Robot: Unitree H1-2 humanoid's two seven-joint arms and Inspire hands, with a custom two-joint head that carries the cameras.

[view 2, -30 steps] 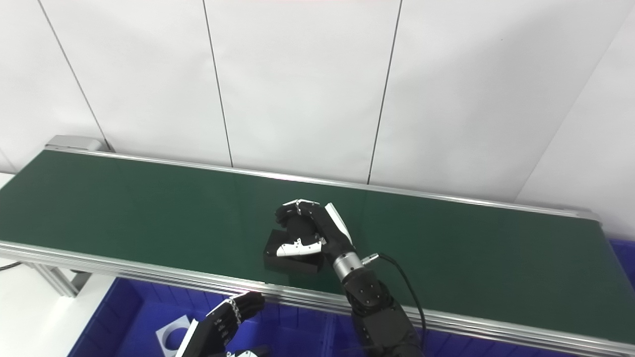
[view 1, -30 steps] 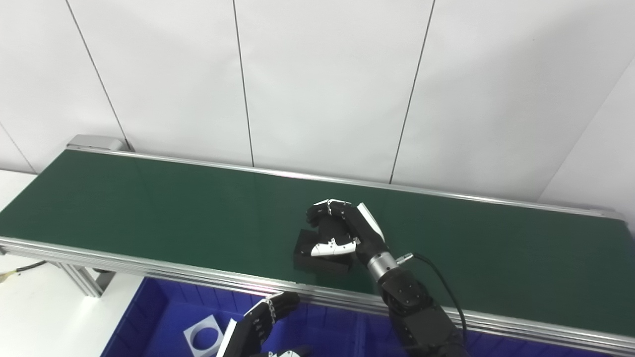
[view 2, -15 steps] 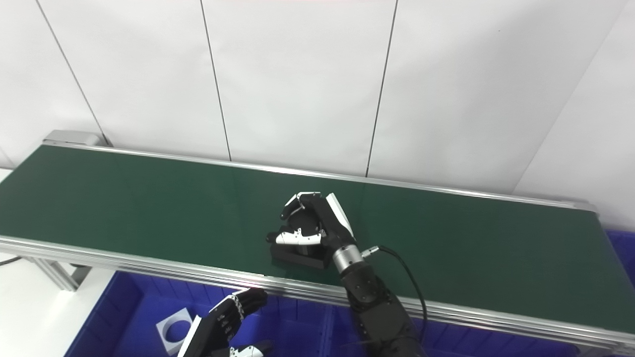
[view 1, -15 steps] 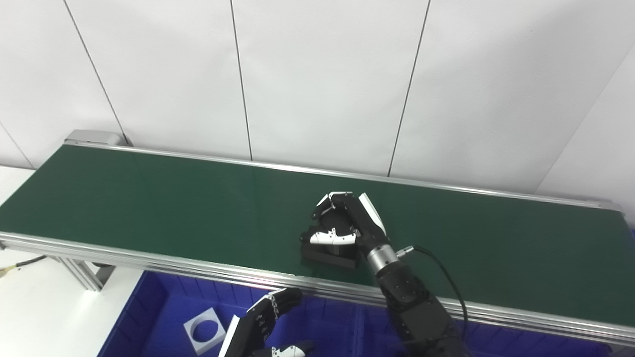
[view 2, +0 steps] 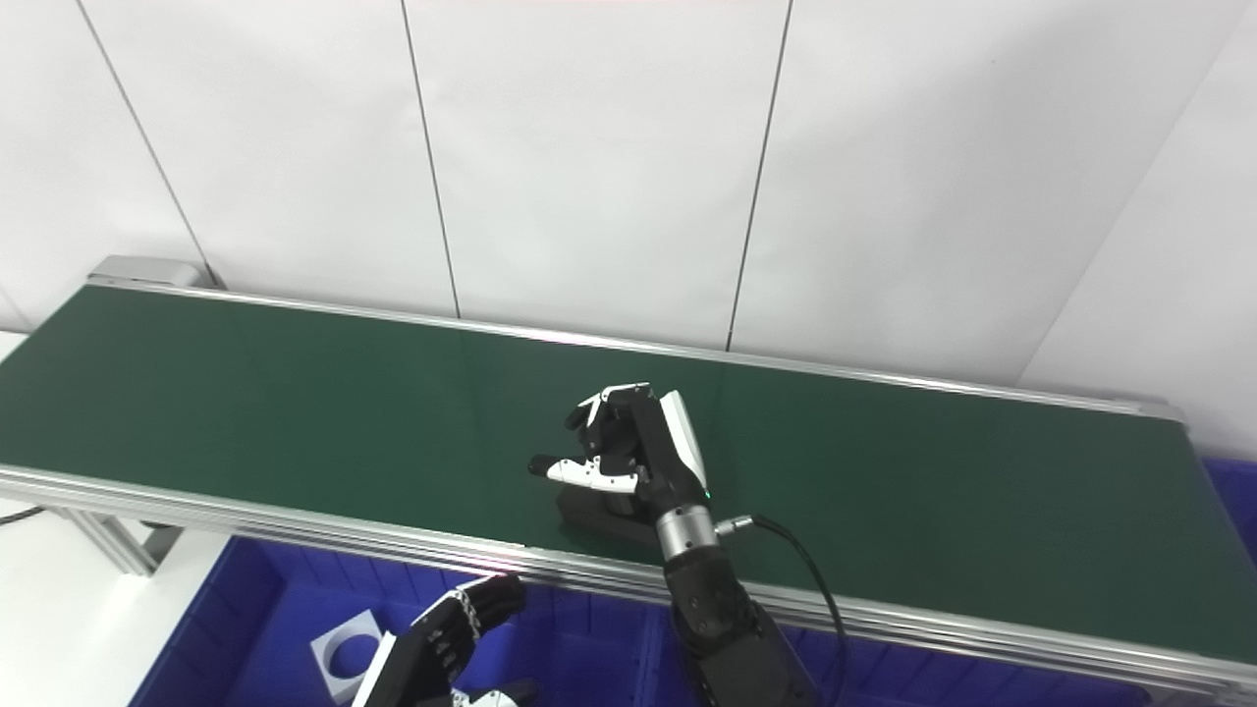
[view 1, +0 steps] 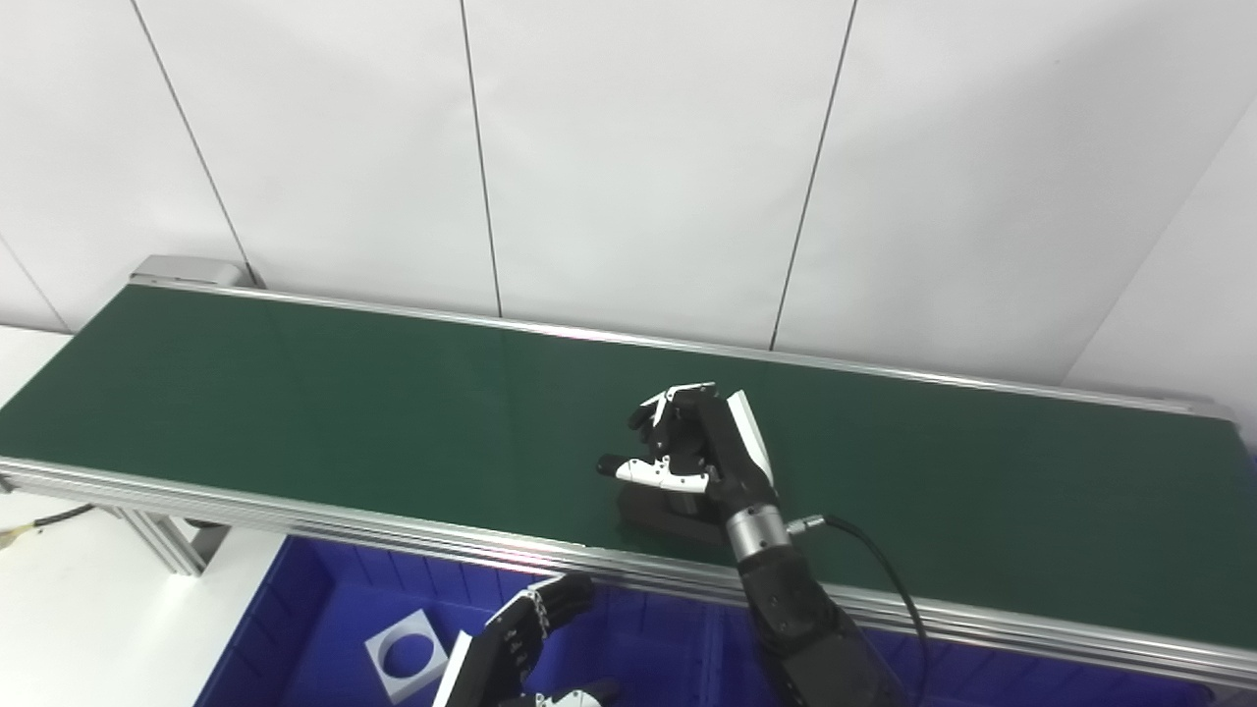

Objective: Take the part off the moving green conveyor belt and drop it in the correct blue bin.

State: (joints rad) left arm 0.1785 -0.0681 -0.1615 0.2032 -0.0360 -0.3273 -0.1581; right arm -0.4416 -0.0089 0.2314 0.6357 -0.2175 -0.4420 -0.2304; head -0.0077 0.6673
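A black block-shaped part (view 1: 666, 516) lies on the green conveyor belt (view 1: 295, 393), close to its front rail. My right hand (view 1: 699, 442) stands upright over the part. Its fingers curl down behind the part's top and its white thumb (view 1: 653, 472) lies across the front, so the hand is shut on the part. The part's upper half is hidden by the hand. My left hand (view 1: 516, 643) hangs low at the picture's bottom over a blue bin (view 1: 295, 614), open and holding nothing.
A white square piece with a round hole (view 1: 405, 656) lies in the blue bin below the belt's front rail (view 1: 295, 513). More blue bin (view 2: 884, 678) shows right of my right arm. White wall panels stand behind the belt.
My right hand has shifted right along the belt with the part, tilted more upright and curled its fingers tighter over it. The left hand has hardly moved. The camera has shifted slightly.
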